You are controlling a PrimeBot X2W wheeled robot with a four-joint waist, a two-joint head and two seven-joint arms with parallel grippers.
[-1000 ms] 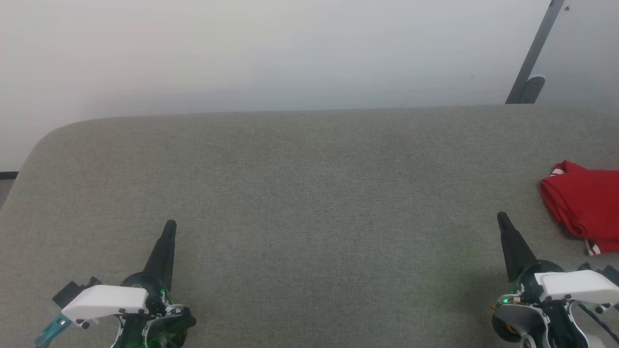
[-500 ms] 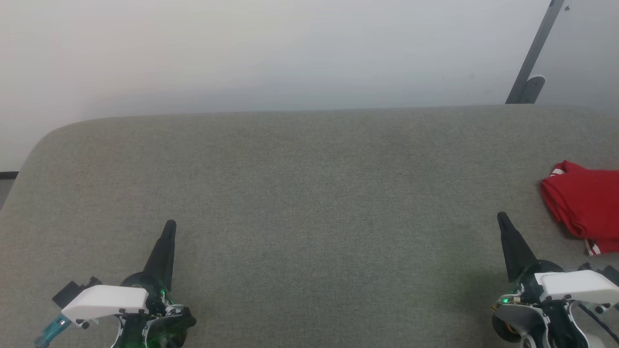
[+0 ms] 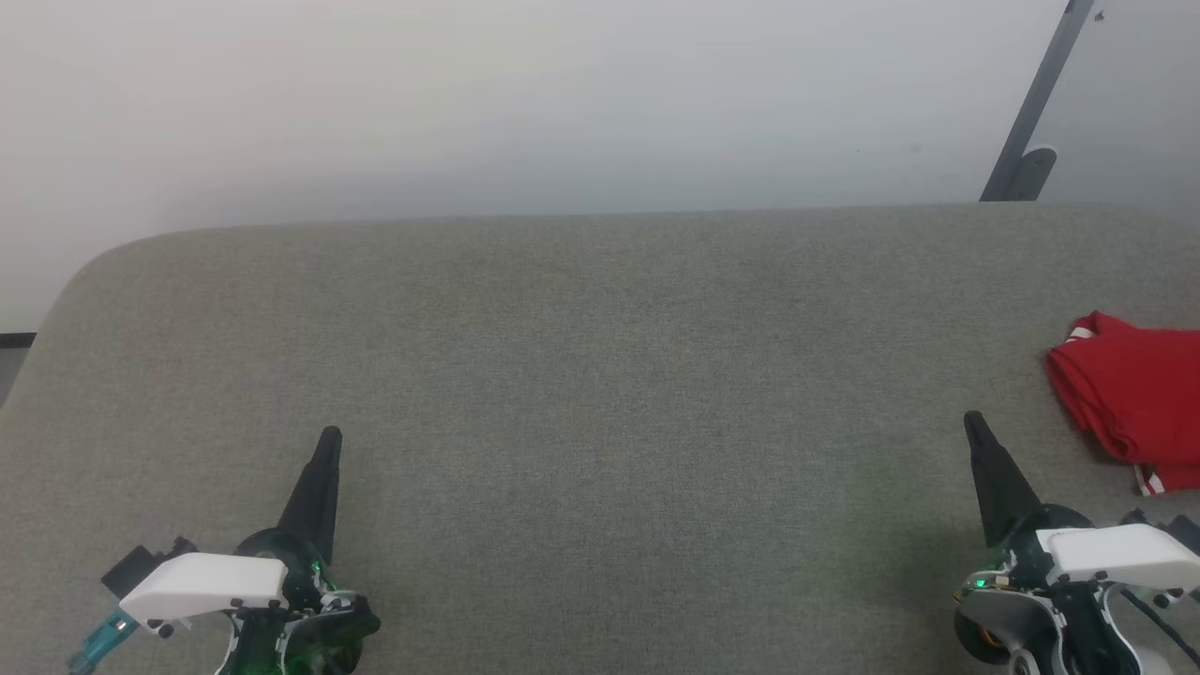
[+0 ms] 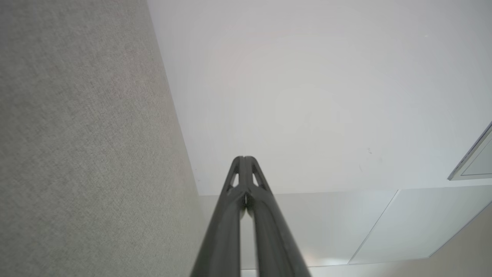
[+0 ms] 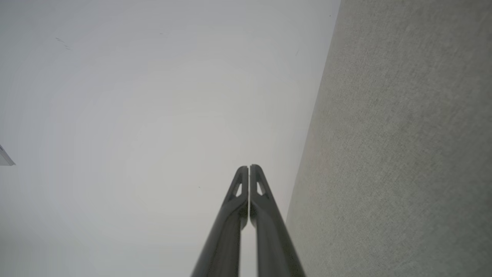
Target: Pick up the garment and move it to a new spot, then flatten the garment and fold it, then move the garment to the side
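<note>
Left claw (image 3: 330,436) and right claw (image 3: 973,420) are both pressed together over the gray surface (image 3: 600,375). The red garment (image 3: 1134,394) sits bunched just right of the right claw, not touching, with a gray pole (image 3: 1036,103) far beyond.

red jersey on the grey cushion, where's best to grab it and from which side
On the red jersey, likely the layered edge facing the right gripper: stacked folds give thickness to pinch. Come from the middle of the grey cushion.
</note>
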